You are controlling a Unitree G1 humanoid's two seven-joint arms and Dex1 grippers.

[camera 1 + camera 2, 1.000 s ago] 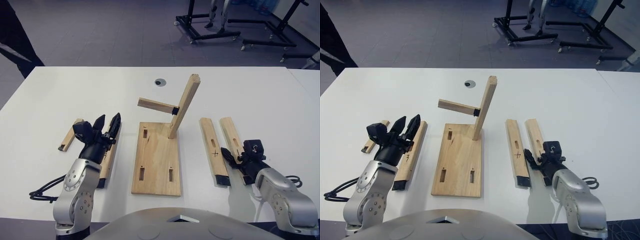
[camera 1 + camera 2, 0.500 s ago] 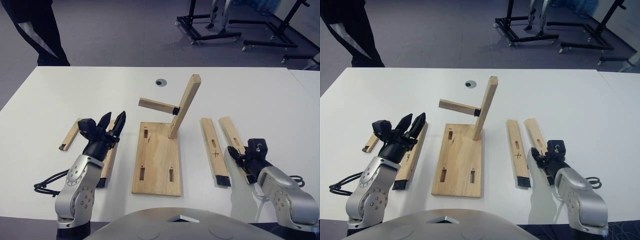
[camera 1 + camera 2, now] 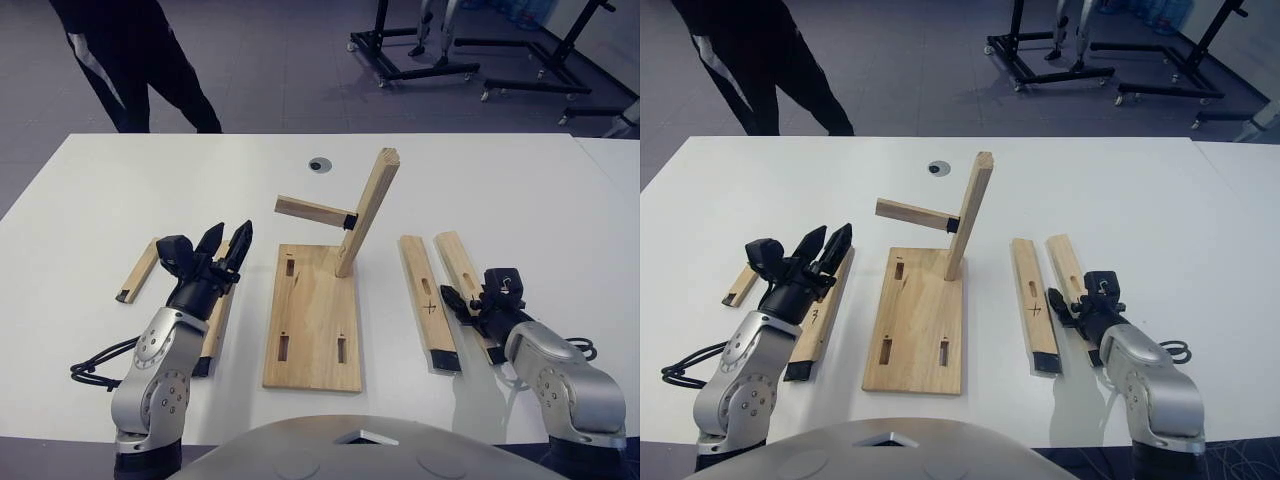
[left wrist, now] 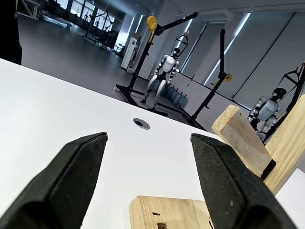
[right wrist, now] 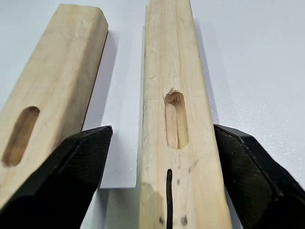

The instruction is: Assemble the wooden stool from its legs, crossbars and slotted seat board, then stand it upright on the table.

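Note:
The slotted seat board point(image 3: 312, 320) lies flat mid-table. One leg point(image 3: 368, 210) stands tilted in its far right slot, with a crossbar point(image 3: 312, 210) sticking out to the left. Two more legs point(image 3: 428, 300) point(image 3: 462, 268) lie side by side to the right. My right gripper point(image 3: 465, 300) is open, its fingers point(image 5: 81, 157) straddling the outer slotted leg point(image 5: 174, 109) low over the table. At the left, my left gripper point(image 3: 230, 236) is open well above another leg point(image 3: 214, 322), whose end point(image 4: 167, 212) shows below its fingers point(image 4: 71, 167). A short crossbar point(image 3: 138, 268) lies farther left.
A round grommet hole point(image 3: 319, 164) sits in the white table point(image 3: 520, 190) behind the stool parts. Black cables trail by the left arm point(image 3: 95, 370) and the right arm point(image 3: 582, 350). Wheeled black stands point(image 3: 430, 50) are on the floor beyond the table.
My right gripper has slid forward along the outer right leg. My left gripper shifted slightly right over its leg, then held. The outer right leg has shifted slightly; the other stool parts have not moved.

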